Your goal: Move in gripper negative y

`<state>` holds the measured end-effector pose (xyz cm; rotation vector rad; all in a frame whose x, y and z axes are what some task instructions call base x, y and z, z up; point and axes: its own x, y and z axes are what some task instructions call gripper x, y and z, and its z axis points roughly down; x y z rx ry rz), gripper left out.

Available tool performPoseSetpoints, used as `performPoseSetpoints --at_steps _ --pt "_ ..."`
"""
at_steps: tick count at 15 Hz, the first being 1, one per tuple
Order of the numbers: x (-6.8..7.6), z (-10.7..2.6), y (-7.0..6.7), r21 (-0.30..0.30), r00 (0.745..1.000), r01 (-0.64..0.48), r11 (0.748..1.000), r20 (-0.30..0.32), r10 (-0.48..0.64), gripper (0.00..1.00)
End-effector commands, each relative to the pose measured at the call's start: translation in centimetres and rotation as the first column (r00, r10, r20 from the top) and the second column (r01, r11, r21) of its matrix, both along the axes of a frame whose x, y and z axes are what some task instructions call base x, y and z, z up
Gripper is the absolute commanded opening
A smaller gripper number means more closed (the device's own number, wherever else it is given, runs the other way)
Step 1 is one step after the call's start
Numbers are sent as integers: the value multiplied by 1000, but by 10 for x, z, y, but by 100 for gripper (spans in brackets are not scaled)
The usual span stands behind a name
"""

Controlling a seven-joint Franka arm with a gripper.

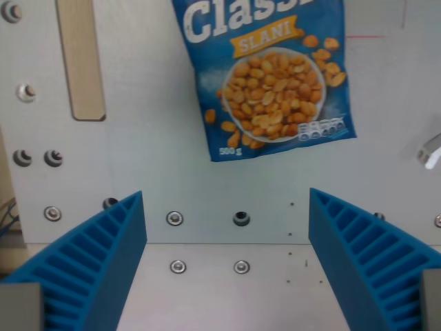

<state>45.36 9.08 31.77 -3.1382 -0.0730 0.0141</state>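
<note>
A blue peanut bag lies flat on the grey plate, its long axis nearly vertical in the wrist view, bottom edge tilted slightly. A wooden slot sits upper left, bolts dot the plate. The gripper hangs below the bag, its 2 blue ribbed fingers spread wide, holding nothing.
</note>
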Motion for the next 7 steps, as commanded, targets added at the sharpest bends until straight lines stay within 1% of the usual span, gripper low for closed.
performPoseSetpoints --at_steps 1,7 --pt "4 2 14 -6 1000 18 1000 3 -18 100" --pt "3 2 44 -6 1000 18 1000 3 -18 100"
